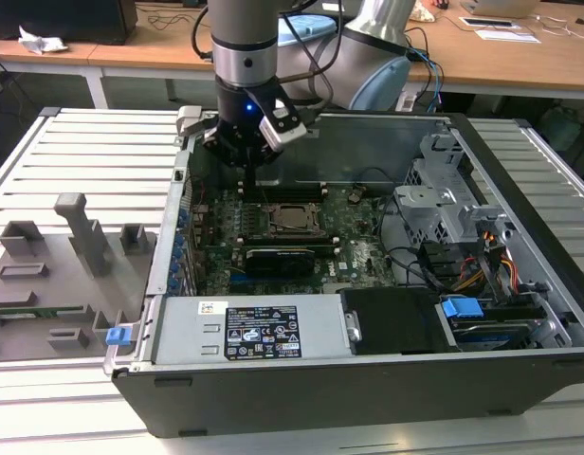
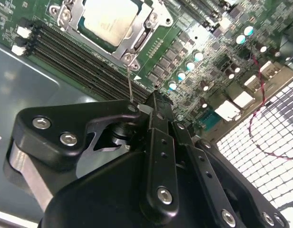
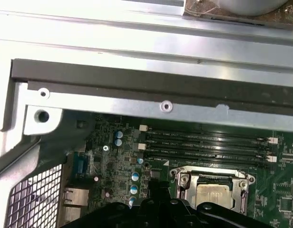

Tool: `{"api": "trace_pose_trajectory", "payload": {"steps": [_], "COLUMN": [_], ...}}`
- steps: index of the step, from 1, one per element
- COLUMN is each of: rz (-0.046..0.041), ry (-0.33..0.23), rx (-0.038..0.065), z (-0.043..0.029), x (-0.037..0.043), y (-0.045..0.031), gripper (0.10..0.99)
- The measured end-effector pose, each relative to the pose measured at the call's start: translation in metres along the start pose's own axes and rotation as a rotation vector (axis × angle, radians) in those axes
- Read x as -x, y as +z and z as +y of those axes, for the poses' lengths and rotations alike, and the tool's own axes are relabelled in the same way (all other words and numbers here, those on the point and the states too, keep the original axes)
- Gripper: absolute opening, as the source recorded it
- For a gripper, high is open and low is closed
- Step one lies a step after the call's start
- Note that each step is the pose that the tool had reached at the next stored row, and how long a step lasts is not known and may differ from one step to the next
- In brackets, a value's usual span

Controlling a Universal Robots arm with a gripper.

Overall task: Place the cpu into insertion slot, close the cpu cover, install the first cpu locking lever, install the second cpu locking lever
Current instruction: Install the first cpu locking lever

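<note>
the cpu (image 2: 111,21) lies flat inside the insertion slot (image 1: 294,230), its pale metal face up. the cpu cover (image 2: 139,35) is folded down over the slot, and the chip's face shows through its square window. in the first wrist view the cover (image 3: 241,183) frames the chip (image 3: 212,192) the same way.

from a corner of the insertion slot a thin metal locking lever (image 2: 130,80) rises off the board and runs to the tip of the claw (image 2: 155,100). the claw's two sides are drawn together at that tip. i cannot tell whether it pinches the lever or just touches it. in the exterior view the claw (image 1: 249,180) hangs just beside the insertion slot, toward the exterior view's left and on its far side.

long black memory strips (image 2: 75,57) run along one edge of the insertion slot, between it and the claw. around the slot spreads the green motherboard (image 1: 358,237), with a row of small capacitors (image 2: 182,76) near the slot's corner. a perforated grille (image 2: 260,156) sits well beyond the slot past those.

the open computer case (image 1: 368,142) surrounds the slot on all sides. its grey power supply (image 1: 254,332) is on the near side of the slot. the case rests on a slatted white desk (image 1: 83,142), where grey fixtures (image 1: 74,246) stand well apart from the slot, to the exterior view's left.
</note>
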State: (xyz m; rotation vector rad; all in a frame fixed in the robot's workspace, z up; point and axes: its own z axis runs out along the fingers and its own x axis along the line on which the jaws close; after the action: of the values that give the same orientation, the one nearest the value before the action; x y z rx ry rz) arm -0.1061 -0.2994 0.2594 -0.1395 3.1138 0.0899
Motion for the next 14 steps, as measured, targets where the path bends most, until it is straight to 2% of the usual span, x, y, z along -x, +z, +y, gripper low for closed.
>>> {"api": "trace_pose_trajectory", "payload": {"steps": [3, 7, 14], "rz": [0.0000, 0.0001, 0.0000], "ry": [0.000, 0.000, 0.000], "rx": [0.000, 0.000, 0.000], "z": [0.0027, 0.0023, 0.0022], "x": [0.0008, 0.0055, 0.0081], "y": [0.0008, 0.0009, 0.0011], "gripper": [0.106, 0.106, 0.106]}}
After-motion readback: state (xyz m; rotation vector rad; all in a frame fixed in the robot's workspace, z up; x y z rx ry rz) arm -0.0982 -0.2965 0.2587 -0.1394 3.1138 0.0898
